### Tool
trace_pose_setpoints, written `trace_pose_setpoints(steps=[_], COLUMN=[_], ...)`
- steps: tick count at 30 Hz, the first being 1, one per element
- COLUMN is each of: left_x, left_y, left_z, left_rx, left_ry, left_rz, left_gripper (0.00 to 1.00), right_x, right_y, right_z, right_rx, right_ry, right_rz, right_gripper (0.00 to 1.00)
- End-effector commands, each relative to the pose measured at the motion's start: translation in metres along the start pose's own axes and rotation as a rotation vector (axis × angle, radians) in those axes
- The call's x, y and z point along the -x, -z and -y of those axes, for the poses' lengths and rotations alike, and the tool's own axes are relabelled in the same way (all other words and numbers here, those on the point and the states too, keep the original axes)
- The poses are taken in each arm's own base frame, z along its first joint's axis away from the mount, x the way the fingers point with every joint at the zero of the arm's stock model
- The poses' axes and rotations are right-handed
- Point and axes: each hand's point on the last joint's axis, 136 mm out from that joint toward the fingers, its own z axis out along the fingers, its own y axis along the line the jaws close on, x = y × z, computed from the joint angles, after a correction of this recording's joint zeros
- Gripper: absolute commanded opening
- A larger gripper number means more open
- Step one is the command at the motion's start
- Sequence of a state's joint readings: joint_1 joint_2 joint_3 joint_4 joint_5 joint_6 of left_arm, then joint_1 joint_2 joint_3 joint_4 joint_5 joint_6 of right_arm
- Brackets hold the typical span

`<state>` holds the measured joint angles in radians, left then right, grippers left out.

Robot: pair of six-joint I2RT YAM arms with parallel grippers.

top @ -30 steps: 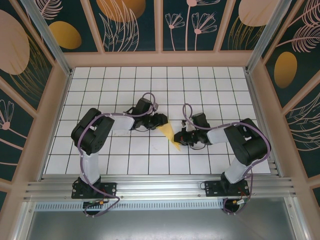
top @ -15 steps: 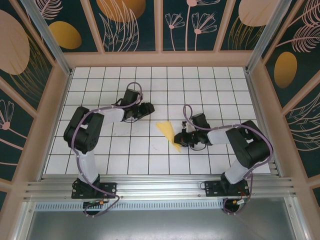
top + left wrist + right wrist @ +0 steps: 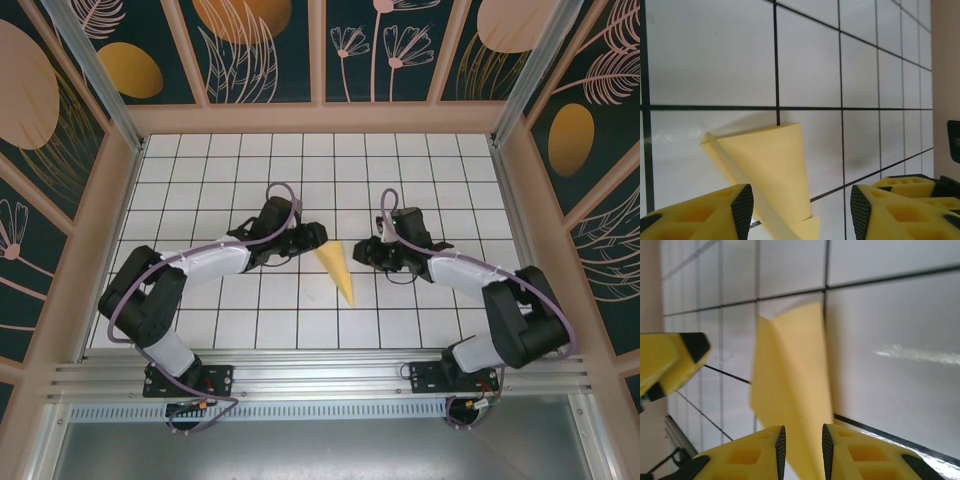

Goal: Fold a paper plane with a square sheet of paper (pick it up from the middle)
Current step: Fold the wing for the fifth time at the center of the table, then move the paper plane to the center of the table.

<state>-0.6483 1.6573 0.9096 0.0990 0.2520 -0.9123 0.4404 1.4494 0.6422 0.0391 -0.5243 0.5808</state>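
Where the left claw (image 3: pixel 312 238) stands: at 10 o'clock of the paper plane (image 3: pixel 338 270), its tips just beside the plane's wide end in the overhead view.
Left claw state: jaws well apart, gripping nothing.
Left claw, own camera: its two yellow fingers (image 3: pixel 705 212) with black pads sit at 7 and 5 o'clock of the picture. The plane (image 3: pixel 765 160) lies on the tiles in the gap between them, clear of both pads.
Right claw (image 3: pixel 363 252): at 2 o'clock of the plane, near the wide end but apart from it in the overhead view.
Right claw state: jaws parted by a narrow slot, with nothing pinched.
Right claw, own camera: the fingertips (image 3: pixel 777 440) sit at 6 o'clock of the picture. The plane's (image 3: pixel 790 375) long edge runs down toward the slot, and whether the paper brushes a pad cannot be told.
Paper plane: a slim, pale yellow dart lying on the surface (image 3: pixel 420 180), just toward 5 o'clock of its centre. Its wide end points to 11 o'clock and its sharp tip to 5 o'clock. A raised fold runs along its length.
Claws together: they face each other across the plane's wide end.
Arms: the left stretches in from its base at 7 o'clock, the right from 5 o'clock.
Surface: white tiles with dark grid lines, inside a pale wooden frame.
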Motion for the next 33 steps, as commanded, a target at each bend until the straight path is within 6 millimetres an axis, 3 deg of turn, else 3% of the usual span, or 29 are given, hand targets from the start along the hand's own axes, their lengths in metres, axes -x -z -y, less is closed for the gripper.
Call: trace_pose_setpoints(steps=[1,3,6,14,20,28,33], left_x=[0.0,-0.002,-0.011,-0.02,-0.026,-0.032,-0.034], left_y=[-0.009,-0.013,-0.024,-0.032,-0.032,-0.026,-0.024], left_z=[-0.013,-0.01,-0.022,-0.03,-0.036,-0.05,-0.056], left_rx=[0.066,0.062,0.103,0.112,0.109,0.142,0.161], left_ry=[0.044,0.048,0.047,0.049,0.057,0.072,0.071], left_rz=[0.02,0.006,-0.023,-0.06,-0.069,-0.055,-0.052], left_gripper=[0.58,0.58,0.58,0.57,0.52,0.28,0.19], right_x=[-0.017,-0.025,-0.034,-0.052,-0.06,-0.057,-0.047], right_y=[-0.012,-0.019,-0.028,-0.037,-0.045,-0.051,-0.043], right_z=[0.014,0.014,0.015,-0.007,-0.012,-0.01,-0.027], right_rx=[-0.022,-0.003,0.005,0.074,0.037,-0.067,-0.045], right_ry=[-0.005,-0.013,-0.012,0.036,0.074,0.08,0.078], right_rz=[-0.075,-0.112,-0.152,-0.209,-0.233,-0.196,-0.152], right_gripper=[0.29,0.31,0.31,0.32,0.31,0.3,0.32])
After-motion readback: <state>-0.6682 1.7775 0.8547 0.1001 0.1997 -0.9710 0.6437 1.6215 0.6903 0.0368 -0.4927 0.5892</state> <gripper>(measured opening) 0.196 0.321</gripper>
